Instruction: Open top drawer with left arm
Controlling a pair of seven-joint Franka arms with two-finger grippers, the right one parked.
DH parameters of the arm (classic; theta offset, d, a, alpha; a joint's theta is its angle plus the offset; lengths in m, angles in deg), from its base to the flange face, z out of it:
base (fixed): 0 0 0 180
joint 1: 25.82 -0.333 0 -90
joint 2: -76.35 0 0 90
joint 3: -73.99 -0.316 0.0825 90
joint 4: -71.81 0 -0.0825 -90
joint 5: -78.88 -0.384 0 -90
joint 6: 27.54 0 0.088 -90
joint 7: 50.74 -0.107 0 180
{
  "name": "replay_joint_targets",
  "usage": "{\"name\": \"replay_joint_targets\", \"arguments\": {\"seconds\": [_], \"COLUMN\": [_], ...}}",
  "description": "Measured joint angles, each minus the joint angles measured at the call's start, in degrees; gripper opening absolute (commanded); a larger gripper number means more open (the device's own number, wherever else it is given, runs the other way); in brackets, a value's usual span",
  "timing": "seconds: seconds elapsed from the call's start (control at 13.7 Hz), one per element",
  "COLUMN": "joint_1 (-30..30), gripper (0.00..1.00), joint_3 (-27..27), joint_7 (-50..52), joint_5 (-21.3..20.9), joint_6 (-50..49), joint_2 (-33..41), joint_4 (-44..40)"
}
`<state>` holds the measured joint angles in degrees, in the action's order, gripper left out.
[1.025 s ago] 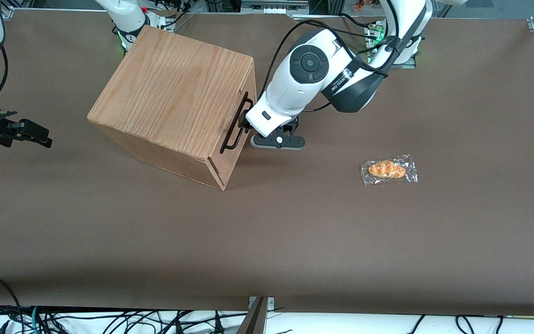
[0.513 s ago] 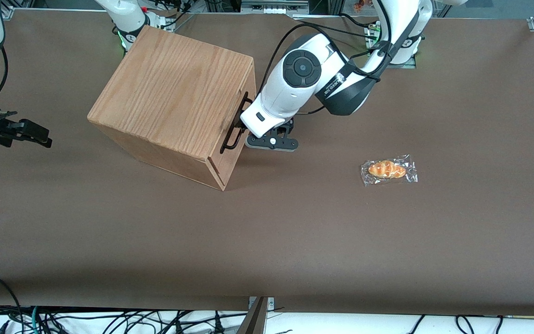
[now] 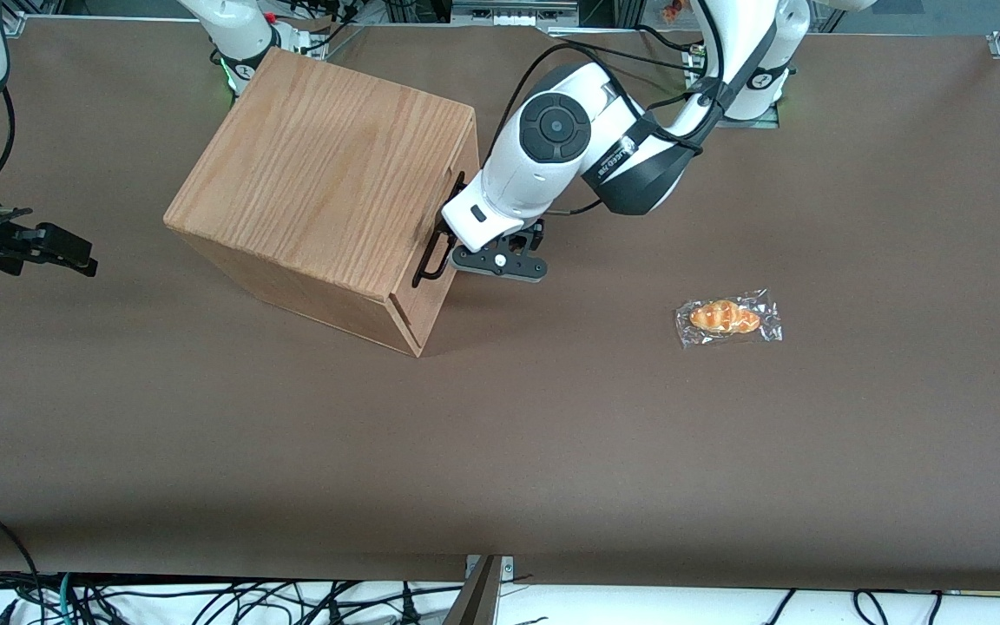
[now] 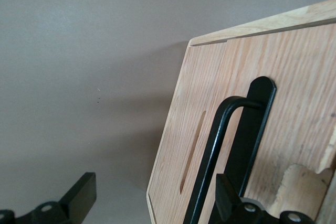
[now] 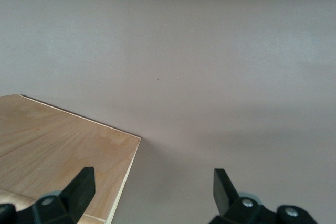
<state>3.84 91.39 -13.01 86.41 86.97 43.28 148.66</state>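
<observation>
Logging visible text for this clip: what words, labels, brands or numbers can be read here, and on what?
White lettering on the white left arm's dark grey band: too small to read.
Oak-grain wooden box, its black bar handle, wrapped orange pastry: no text.
Open black gripper at the handle: none.

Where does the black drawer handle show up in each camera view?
Front view: black handle on the wooden box's front face, beside the gripper.
Left wrist view: handle close up, one finger in front of it.
Right wrist view: not in it.
Shared landmark: the box.
</observation>
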Motion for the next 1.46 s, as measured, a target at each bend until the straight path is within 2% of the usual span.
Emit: {"name": "replay_joint_targets", "arguments": {"seconds": [1.46], "joint_1": [0.9], "gripper": [1.00], "joint_3": [0.5], "joint_7": [-1.6], "joint_5": [0.0], "joint_6": [-0.5], "joint_2": [-2.4], "joint_4": [0.3]}}
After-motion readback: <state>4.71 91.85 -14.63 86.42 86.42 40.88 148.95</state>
